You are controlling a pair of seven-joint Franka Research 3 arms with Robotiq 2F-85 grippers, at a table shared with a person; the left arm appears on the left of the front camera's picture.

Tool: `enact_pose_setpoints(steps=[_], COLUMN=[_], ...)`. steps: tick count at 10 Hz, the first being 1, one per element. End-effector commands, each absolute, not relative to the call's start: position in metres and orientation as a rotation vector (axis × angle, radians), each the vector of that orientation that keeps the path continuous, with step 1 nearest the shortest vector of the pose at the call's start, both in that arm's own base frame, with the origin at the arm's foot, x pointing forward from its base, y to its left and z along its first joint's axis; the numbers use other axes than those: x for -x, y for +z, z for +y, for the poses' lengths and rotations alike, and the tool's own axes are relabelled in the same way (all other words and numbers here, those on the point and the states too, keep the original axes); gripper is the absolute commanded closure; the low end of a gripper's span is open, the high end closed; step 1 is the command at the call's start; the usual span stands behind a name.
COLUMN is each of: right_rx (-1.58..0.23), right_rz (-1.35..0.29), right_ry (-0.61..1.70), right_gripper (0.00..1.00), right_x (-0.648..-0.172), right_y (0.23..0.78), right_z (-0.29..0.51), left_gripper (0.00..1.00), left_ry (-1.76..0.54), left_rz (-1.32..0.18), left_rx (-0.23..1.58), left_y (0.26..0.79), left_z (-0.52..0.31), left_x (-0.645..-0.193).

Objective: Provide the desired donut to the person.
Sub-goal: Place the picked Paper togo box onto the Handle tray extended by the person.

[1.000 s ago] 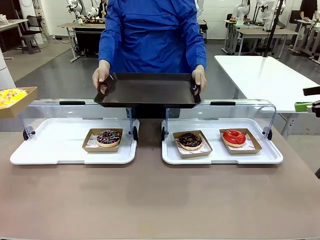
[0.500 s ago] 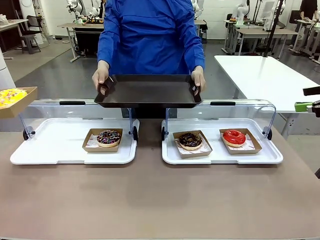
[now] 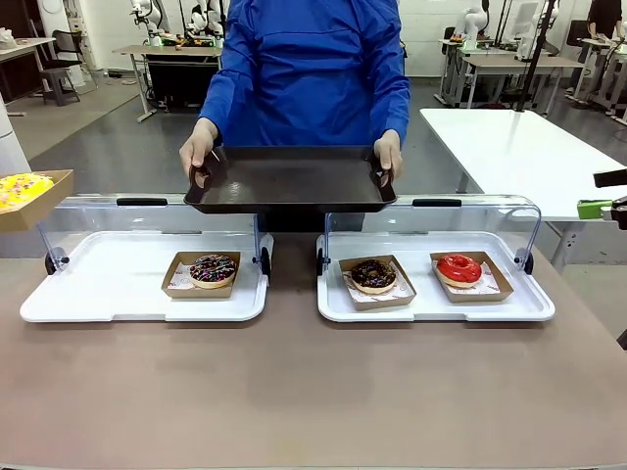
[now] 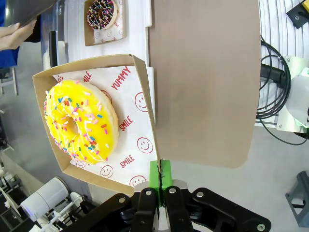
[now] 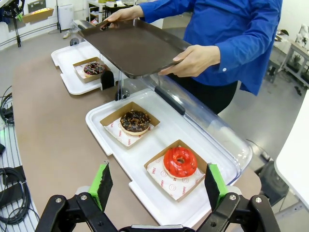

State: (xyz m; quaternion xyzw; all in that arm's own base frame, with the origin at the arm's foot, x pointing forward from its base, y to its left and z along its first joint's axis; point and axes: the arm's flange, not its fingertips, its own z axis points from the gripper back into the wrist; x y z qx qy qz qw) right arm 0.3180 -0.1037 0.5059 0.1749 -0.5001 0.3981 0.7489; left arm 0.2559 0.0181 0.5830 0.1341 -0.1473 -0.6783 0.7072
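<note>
In the left wrist view the left gripper [image 4: 159, 170] has its green pads pinched together on the rim of a cardboard boat [image 4: 141, 79], gripping it at the frame's six o'clock. The yellow donut [image 4: 81, 121], dotted with coloured sprinkles, lies in that boat on paper printed with smiley faces, toward nine o'clock from the pads. To the right of it lies the brown table [image 4: 203, 87]. At twelve o'clock a sprinkled chocolate donut [image 4: 101, 13] sits in its own boat.

In the front view the yellow donut's boat hangs at nine o'clock, off the table's edge and above the left white tray [image 3: 108, 284].

In the right wrist view the right gripper [image 5: 158, 186] stands wide apart and holds nothing. It hovers to the right of the right white tray [image 5: 96, 121]. A red donut [image 5: 179, 161] sits just beyond the fingers at the frame's centre. A chocolate donut [image 5: 135, 121] lies at ten o'clock from it on the same tray. The tray's clear lid [image 5: 207, 125] stands open at the far side.

Across the table, at twelve o'clock in the front view, the person [image 3: 312, 69] holds a dark serving tray [image 3: 289, 178] level by both handles, one hand [image 3: 199, 147] at each end, above the open lids.
</note>
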Motion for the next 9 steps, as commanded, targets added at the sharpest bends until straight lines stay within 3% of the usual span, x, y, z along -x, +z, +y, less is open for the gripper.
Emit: enact_pose_setpoints(steps=[1,3,6,9], right_rx=[-0.396,-0.396,-0.396,-0.396], right_rz=[-1.124,-1.124,-1.124,-1.124], right_ry=[0.876,0.876,0.876,0.876], right_gripper=[0.00,0.00,0.00,0.00], right_x=[-0.323,-0.323,-0.323,-0.323], right_y=[0.506,0.506,0.506,0.506], right_z=[-0.103,-0.103,-0.103,-0.103], left_gripper=[1.00,0.99,0.99,0.99], left_ry=[-1.494,-1.511,-1.555,-1.560], left_rz=[-0.316,-0.324,-0.226,-0.183], left_rx=[-0.311,-0.297,-0.366,-0.290], left_y=[0.581,0.600,0.666,0.682], left_z=[0.018,0.001,-0.071,-0.151], left_x=[-0.256,-0.271,-0.327,-0.393])
